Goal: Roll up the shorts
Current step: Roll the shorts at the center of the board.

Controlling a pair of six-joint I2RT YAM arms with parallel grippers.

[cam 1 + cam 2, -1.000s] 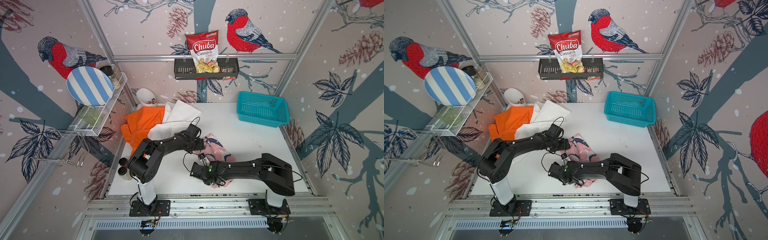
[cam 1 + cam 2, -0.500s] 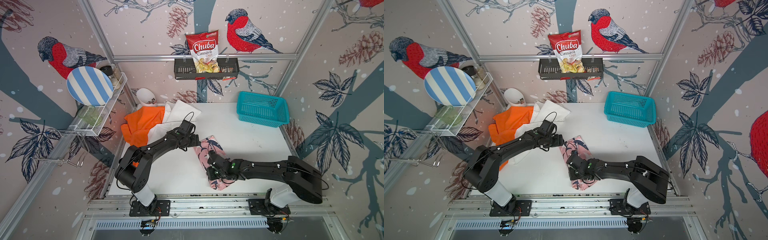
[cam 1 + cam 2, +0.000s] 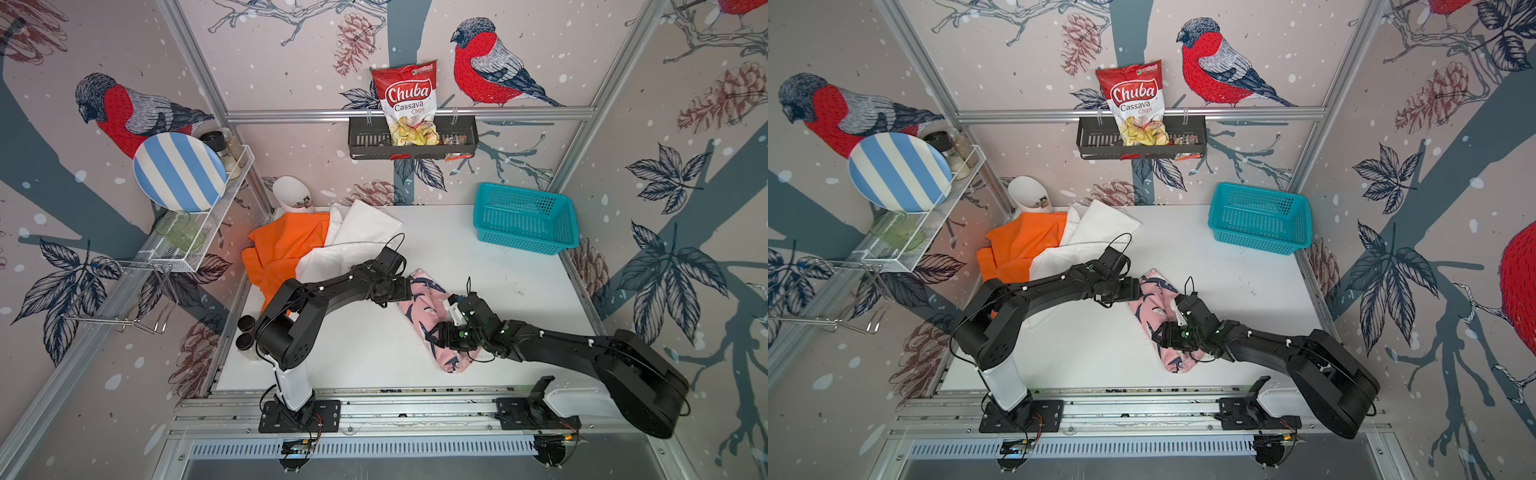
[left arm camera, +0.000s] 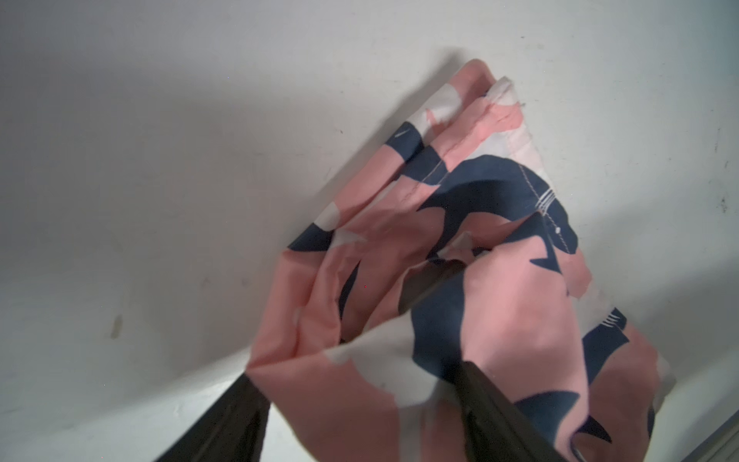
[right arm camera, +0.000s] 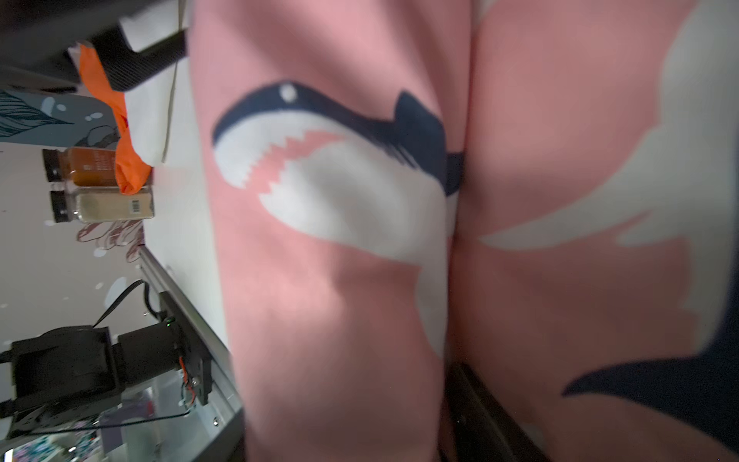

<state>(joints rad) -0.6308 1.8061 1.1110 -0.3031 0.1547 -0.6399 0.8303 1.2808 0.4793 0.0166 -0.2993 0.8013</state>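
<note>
Eyes on the pink shark-print cloth shorts [image 3: 422,301]. In both top views they lie just right of centre on the white tabletop [image 3: 478,257]. They're bunched into a long, lumpy bundle running from upper left to lower right. The cloth is soft and creased, with navy and white sharks on it and stitched hems fanned out at one end.

Your left gripper [image 3: 409,289] sits at the bundle's upper-left end. In the left wrist view its two dark fingers [image 4: 500,408] stand wide apart. The wrinkled cloth lies between them and drapes over one, and they aren't clamped on it.

Your right gripper [image 3: 438,334] is down on the lower half of the bundle. Its wrist view is filled by smooth pink fabric and a toothy shark, slightly blurred. Two dark fingers show, at the lower edge, right against the cloth. Those jaws are apart, not closed on the fabric.

At the upper left of the tabletop are the plain white shorts [image 3: 365,232], flat and angular like a folded sheet. They overlap the bright orange shorts [image 3: 286,249], which slump in loose folds toward the table's left edge. Both are apart from the gripper tips, though the left arm crosses above the white cloth. A teal plastic basket [image 3: 525,226] with perforated walls stands at the upper right of the tabletop.
</note>
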